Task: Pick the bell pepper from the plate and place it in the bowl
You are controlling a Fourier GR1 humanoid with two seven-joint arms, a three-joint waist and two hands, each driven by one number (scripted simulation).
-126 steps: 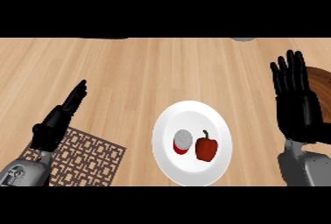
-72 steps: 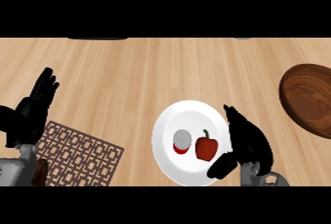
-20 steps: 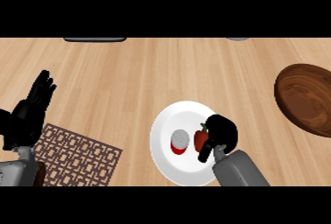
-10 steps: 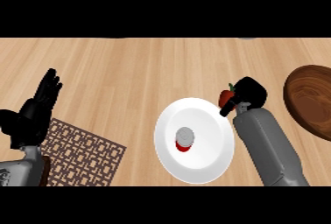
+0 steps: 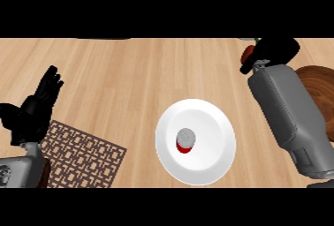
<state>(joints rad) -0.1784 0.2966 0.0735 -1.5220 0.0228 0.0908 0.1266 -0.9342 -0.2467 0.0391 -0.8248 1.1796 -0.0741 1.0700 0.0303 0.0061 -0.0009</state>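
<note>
Where the right forearm (image 5: 290,119) runs up the view's right side: right hand (image 5: 277,49) near the top edge, fingers curled around the red bell pepper (image 5: 248,54); only a small red patch of the pepper visible at the hand's left, a touch of green stem above it. Pepper held off the plate, above the bare counter (image 5: 130,75), just left of the bowl and not inside it.

Bowl (image 5: 320,90): dark brown wood, at the right edge, largely hidden behind the right forearm; rim and part of the interior visible to the forearm's right.

Plate (image 5: 209,128): white, round, at centre-right of the counter, to the left of the forearm. Bearing one small item (image 5: 185,140) near its middle: grey round top over a red underside; exact kind not discernible.

Left hand (image 5: 36,110): black, at the view's left edge, fingers straight and pointing up, holding nothing, at rest above its grey forearm (image 5: 20,170) in the lower left corner.

Mat (image 5: 81,156): brown, with a fretwork lattice pattern, flat on the counter at lower left, just right of the left forearm, well apart from the plate.

Counter: light wood grain, planks running up and down the view.
</note>
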